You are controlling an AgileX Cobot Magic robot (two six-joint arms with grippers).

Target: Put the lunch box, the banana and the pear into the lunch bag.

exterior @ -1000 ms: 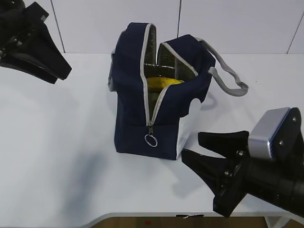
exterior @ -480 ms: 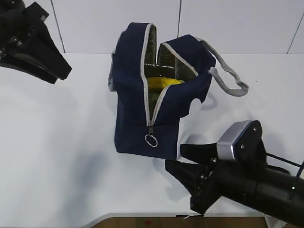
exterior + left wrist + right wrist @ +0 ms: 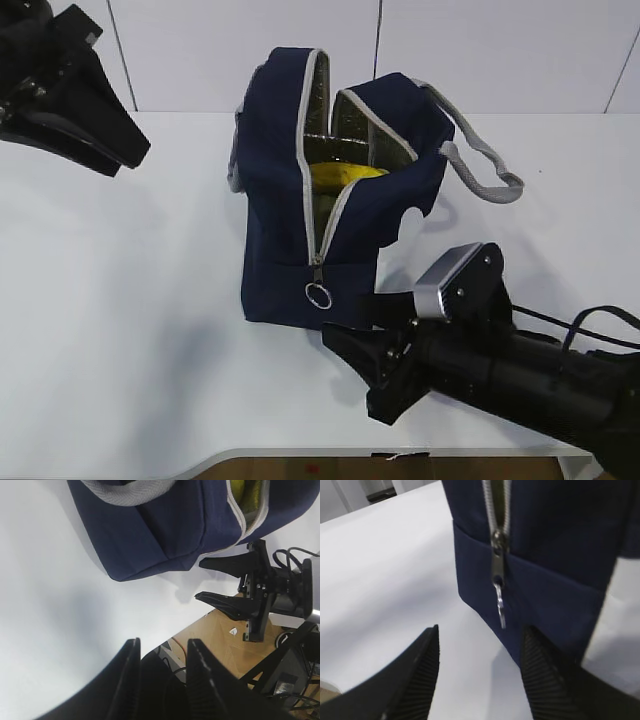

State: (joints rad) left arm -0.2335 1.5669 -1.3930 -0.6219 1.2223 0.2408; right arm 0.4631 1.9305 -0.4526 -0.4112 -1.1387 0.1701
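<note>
The navy lunch bag (image 3: 285, 230) stands upright mid-table, its grey zipper open down to the ring pull (image 3: 318, 295). Yellow fruit (image 3: 345, 174) shows inside against the foil lining; I cannot tell whether it is the banana or the pear. The lunch box is hidden. My right gripper (image 3: 350, 318) is open and empty, low over the table just right of the bag's front. In the right wrist view the gripper (image 3: 481, 630) faces the zipper pull (image 3: 499, 605), apart from it. My left gripper (image 3: 138, 150) hovers at the far left, open and empty (image 3: 162, 642).
The grey webbing handle (image 3: 483, 170) loops out to the bag's right. The white table (image 3: 120, 300) ends at a front edge close below the right arm. The left wrist view shows the right gripper (image 3: 198, 580) and wooden floor (image 3: 225, 645) past the table edge.
My right gripper has moved left and down towards the bag's lower front, ending close to the zipper pull. The left arm and the bag have not moved.
</note>
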